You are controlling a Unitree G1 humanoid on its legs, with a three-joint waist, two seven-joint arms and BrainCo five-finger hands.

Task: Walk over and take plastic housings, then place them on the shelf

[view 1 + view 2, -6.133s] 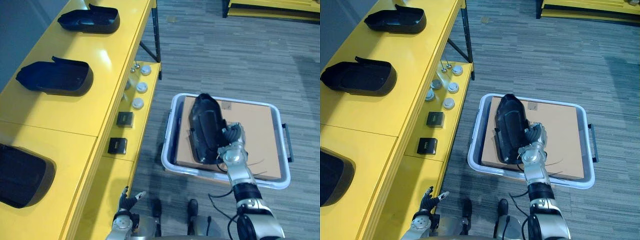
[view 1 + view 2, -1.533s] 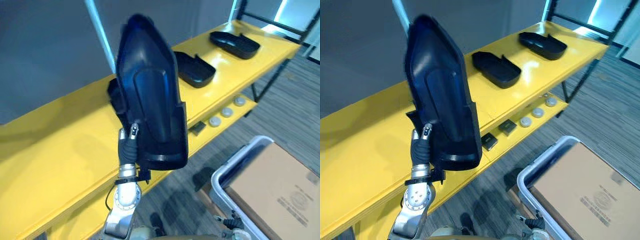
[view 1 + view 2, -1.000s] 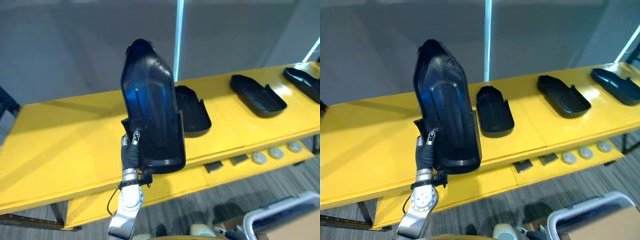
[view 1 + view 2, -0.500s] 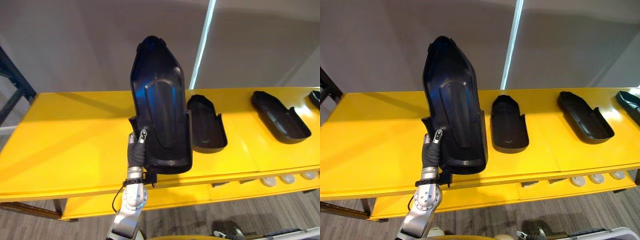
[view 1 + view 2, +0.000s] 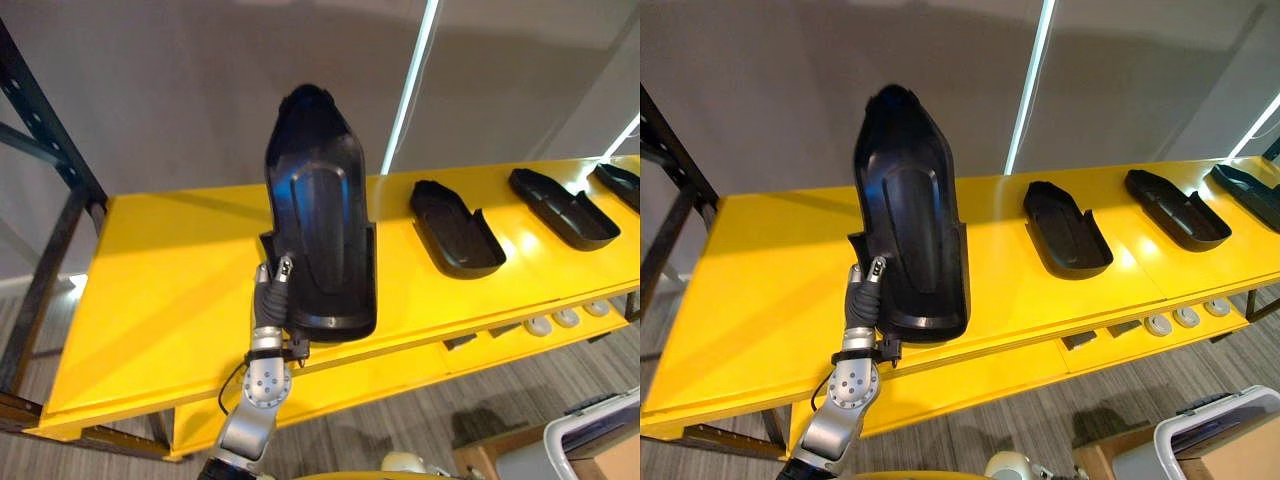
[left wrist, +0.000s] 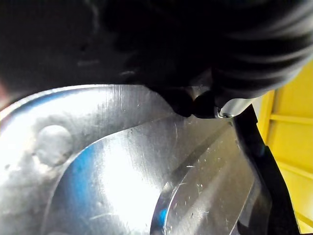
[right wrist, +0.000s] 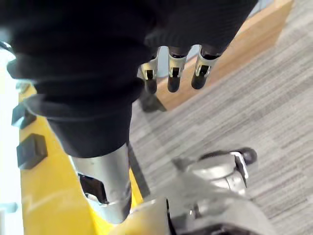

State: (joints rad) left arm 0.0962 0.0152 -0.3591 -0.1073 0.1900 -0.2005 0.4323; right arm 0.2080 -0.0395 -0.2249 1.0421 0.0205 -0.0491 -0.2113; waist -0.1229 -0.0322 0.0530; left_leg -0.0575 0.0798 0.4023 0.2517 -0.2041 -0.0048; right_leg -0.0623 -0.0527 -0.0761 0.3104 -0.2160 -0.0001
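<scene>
Glossy black housing [image 5: 320, 220], left hand [image 5: 268, 306] gripping

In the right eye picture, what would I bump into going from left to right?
Rack post → held housing, gripped by the left hand → first shelf housing → second shelf housing → third shelf housing, at the picture's edge.

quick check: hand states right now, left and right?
Left hand: closed on the black plastic housing, held upright in front of the yellow shelf.
Right hand: open, fingers relaxed, holding nothing.
</scene>
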